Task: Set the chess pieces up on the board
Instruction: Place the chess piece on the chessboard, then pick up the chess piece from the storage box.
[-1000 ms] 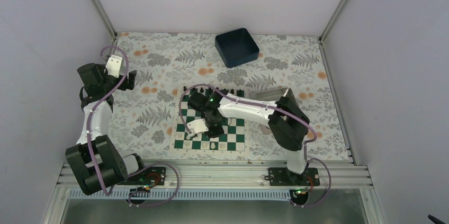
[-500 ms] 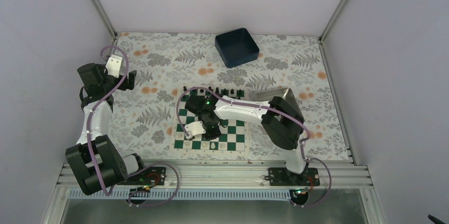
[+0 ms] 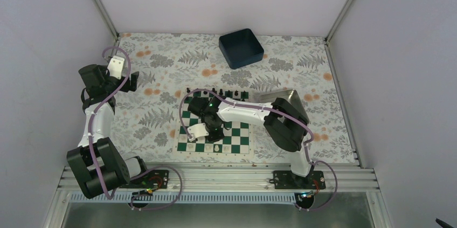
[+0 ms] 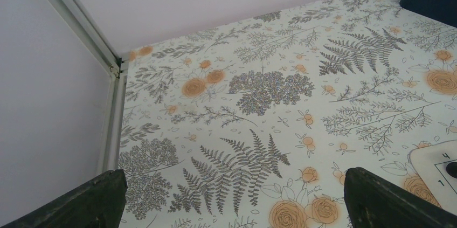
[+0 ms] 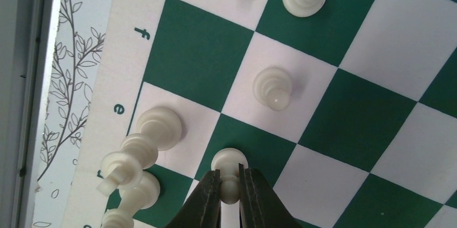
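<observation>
While the right end effector [image 5: 230, 178] is clamped on one cream pawn [image 5: 229, 159] standing on a green square of the board [image 5: 128, 61] near the e-file border, roughly six more chess pieces [image 5: 273, 88] surround it, those by the border too crowded to separate; one blue bin [image 3: 241, 48] sits on the tabletop [image 4: 269, 85]; the left end effector [image 4: 237, 187] hangs spread, empty; since a second ago the right arm [image 3: 253, 110] has shifted its elbow left; the left arm [image 3: 97, 120] is unmoved.
</observation>
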`<state>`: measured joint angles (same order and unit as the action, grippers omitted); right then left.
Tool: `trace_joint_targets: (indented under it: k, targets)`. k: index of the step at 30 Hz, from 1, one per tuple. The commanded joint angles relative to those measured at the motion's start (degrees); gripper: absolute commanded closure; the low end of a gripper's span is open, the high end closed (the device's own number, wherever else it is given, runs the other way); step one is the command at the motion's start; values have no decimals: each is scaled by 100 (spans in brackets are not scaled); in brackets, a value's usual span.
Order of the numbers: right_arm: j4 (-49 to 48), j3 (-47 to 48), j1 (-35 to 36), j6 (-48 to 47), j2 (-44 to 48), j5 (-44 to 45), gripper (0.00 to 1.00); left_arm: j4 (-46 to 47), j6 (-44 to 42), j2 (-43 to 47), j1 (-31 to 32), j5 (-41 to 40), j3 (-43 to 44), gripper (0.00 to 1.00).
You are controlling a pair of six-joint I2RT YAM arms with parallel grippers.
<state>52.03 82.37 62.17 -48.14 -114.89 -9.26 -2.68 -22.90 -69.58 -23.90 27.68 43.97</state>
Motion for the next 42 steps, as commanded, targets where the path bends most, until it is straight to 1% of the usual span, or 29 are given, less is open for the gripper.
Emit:
trace_joint_targets:
  k: [1, 4, 13, 16, 22, 24, 26, 30, 32, 35, 38, 42]
  targets:
    - [-119, 69, -51, -46, -132, 51, 90, -10, 13, 115, -36, 185, -35, 0]
    - [-136, 39, -81, -49, -147, 107, 89, -13, 13, 104, -31, 196, -37, 0]
    - [-146, -36, -139, -12, -32, 212, 78, -22, 13, 117, -36, 194, -31, 0]
    - [0, -82, -193, 21, 223, 250, 74, -31, 19, 139, -36, 190, -28, 0]
    - [474, -347, -515, 151, 1201, 534, 70, -31, 22, 145, -36, 178, -28, 0]
    - [655, -411, -789, 187, 1559, 700, 69, -16, 22, 138, -36, 176, -32, 0]
    - [781, -455, -1228, 184, 1879, 845, 68, -7, 30, 145, -36, 170, -33, 0]
    - [849, -541, -2480, -46, 2565, 900, 67, -7, 44, 142, -34, 167, -28, 0]
    - [797, -668, -3209, -245, 2768, 836, 66, 6, 42, 155, -34, 161, -32, 0]
    - [631, -941, -3995, -504, 2953, 667, 66, 5, 42, 149, -36, 174, -33, 0]
    - [437, -1287, -4503, -651, 2937, 539, 65, 4, 40, 141, -36, 200, -29, 0]
    - [5, -1776, -4900, -763, 2849, 462, 65, 12, 47, 141, -35, 197, -37, 0]
